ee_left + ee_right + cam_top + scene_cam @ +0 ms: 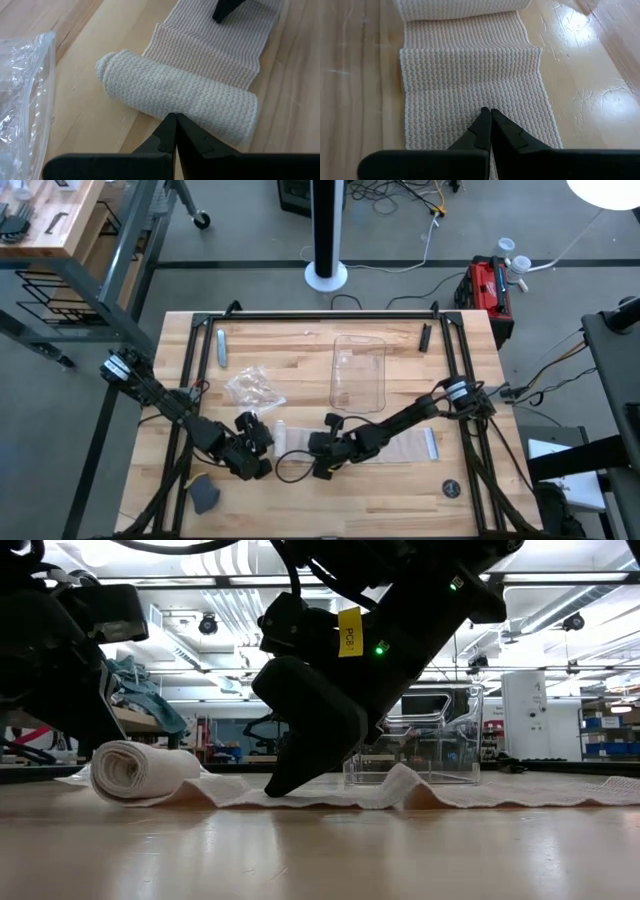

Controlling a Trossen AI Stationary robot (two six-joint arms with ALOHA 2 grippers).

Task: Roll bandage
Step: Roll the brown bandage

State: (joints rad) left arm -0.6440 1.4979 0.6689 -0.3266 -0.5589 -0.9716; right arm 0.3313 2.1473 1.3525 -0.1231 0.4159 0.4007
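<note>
**High view: bandage part rolled, both my grippers down on it**

The bandage lies flat along the near part of the table, just in front of the clear tray. Its end toward my left arm is wound into a small roll; the rest stretches out as a rippled strip on the wood, running past the tray's front.

My left gripper sits right at the roll, on the side away from the strip, fingers pressed together with nothing between them, tips touching or almost touching the roll.

My right gripper is on the flat strip just beyond the roll, in front of the tray's near corner. Its fingers are closed too, tips resting on the weave and clamping nothing.

A crumpled wrapper lies beside the tray, near my left gripper.
</note>
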